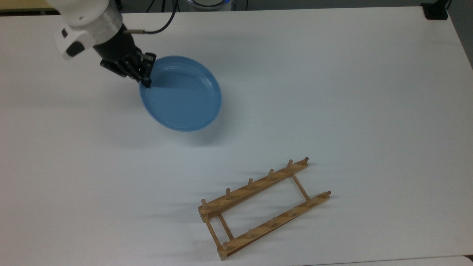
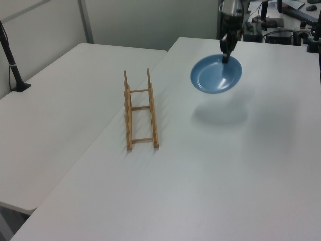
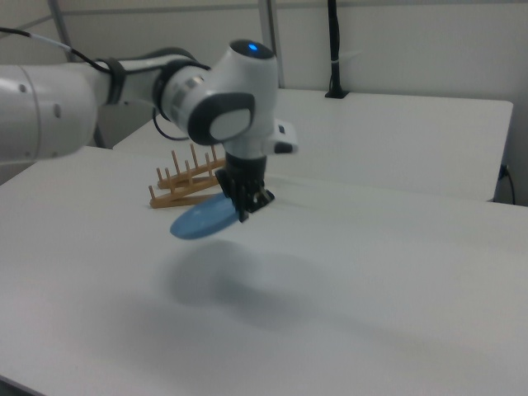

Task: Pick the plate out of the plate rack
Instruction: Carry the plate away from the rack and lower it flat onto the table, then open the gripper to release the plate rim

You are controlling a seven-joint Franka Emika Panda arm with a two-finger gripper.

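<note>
The light-blue plate (image 1: 181,94) hangs almost flat above the white table, face up, at the top view's upper left. My gripper (image 1: 146,82) is shut on the plate's rim at its left edge in the top view. In the left view the plate (image 2: 215,75) floats over its shadow with the gripper (image 2: 224,56) pinching its far rim. The right view shows the plate (image 3: 203,220) tilted low beside the gripper (image 3: 244,213). The wooden plate rack (image 1: 263,207) lies with no plate in it near the table's front edge, also seen as the rack (image 2: 140,111) and the rack (image 3: 183,183).
A white table (image 1: 332,92) carries the scene, with a seam to a second table (image 2: 60,115) on the left view's left. A black pole clamp (image 2: 12,68) stands at that table's edge. Cables and equipment sit behind the table's far edge.
</note>
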